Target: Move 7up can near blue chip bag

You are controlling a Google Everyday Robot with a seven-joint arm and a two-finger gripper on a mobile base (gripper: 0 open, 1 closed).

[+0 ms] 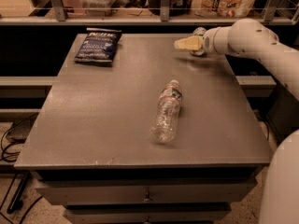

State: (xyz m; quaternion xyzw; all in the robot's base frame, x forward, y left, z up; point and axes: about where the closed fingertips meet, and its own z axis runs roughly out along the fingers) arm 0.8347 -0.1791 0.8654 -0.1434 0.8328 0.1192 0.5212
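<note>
Beside table (93, 125) far-right edge, hand (183, 43) mostly hides 7up can (199, 32); grip unclear.

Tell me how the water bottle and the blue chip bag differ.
The water bottle is clear and long; the blue chip bag is dark blue and flat. The bottle lies near the middle of the table, the bag at its far left corner. Both rest on it, away from the tool, which is at the far right by the 7up can.
</note>
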